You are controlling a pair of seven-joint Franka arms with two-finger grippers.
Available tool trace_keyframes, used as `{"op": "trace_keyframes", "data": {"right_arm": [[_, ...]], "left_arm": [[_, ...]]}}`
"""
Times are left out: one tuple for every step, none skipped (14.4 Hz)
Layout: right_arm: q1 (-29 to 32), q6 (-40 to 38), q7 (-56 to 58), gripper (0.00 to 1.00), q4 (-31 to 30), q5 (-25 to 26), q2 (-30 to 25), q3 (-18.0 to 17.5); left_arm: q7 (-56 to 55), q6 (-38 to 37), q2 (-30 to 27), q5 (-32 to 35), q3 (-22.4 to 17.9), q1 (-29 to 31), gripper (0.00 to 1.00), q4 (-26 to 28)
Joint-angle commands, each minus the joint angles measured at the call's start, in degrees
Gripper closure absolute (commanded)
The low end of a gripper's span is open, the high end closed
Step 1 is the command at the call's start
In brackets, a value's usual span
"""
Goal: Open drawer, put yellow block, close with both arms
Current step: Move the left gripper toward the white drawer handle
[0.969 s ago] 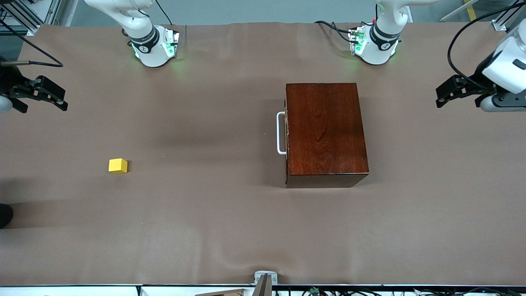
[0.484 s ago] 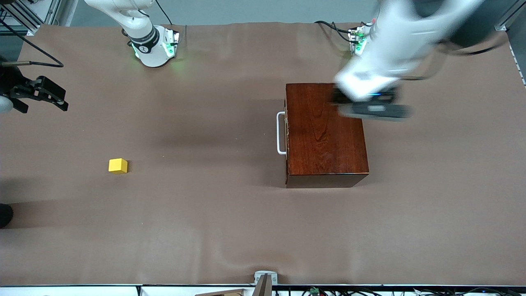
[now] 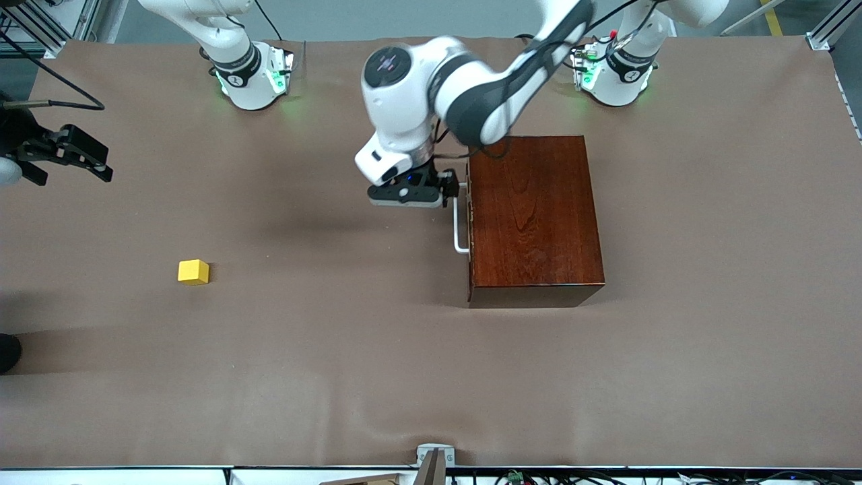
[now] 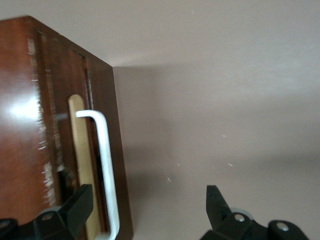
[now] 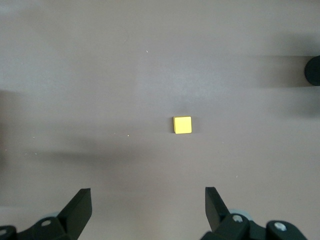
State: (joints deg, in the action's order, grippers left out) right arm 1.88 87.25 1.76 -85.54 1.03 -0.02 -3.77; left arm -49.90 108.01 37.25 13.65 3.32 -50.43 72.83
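Opening stage, nothing yet completed. The drawer (image 3: 470,215) of the one wooden box (image 3: 532,215) is closed; its white handle (image 3: 460,222) is not yet grasped. The left gripper (image 3: 450,190), fingers spread wide, hangs at the handle's upper end. The single yellow block (image 3: 193,272) lies untouched on the table (image 3: 337,377) toward the right arm's end. The right gripper (image 3: 94,165) waits at that table edge, fingers released. Opening, loading and closing remain.
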Motion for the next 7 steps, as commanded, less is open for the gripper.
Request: {"op": "trace_keyframes", "data": {"right_arm": [[0.5, 0.1, 0.3, 0.00, -0.1, -0.9, -0.2, -0.1], [0.5, 0.2, 0.4, 0.00, -0.1, -0.9, -0.2, -0.2], [0.6, 0.2, 0.4, 0.00, -0.1, -0.9, -0.2, -0.1], [0.7, 0.4, 0.4, 0.00, 0.0, -0.9, -0.1, -0.1], [0.6, 0.4, 0.4, 0.00, 0.4, -0.9, 0.6, -0.2], [0.5, 0.4, 0.4, 0.00, 0.4, -0.9, 0.8, -0.1], [0.3, 0.4, 0.4, 0.00, 0.4, -0.9, 0.7, -0.1]], "left_arm": [[0.0, -1.1, 3.1, 1.8, -6.7, -6.1, 0.00, -2.7], [0.0, -1.5, 3.7, 2.2, -6.8, -6.2, 0.00, -2.5], [0.2, -1.8, 4.3, 3.7, -6.7, -6.2, 0.00, -2.3], [0.2, -3.1, 4.9, 5.5, -6.5, -6.2, 0.00, -2.0], [0.2, -5.1, 5.7, 6.4, -6.5, -6.2, 0.00, -2.0], [0.2, -7.2, 6.2, 6.5, -6.7, -6.0, 0.00, -2.0], [0.2, -7.5, 6.4, 6.7, -6.7, -5.9, 0.00, -2.0]]}}
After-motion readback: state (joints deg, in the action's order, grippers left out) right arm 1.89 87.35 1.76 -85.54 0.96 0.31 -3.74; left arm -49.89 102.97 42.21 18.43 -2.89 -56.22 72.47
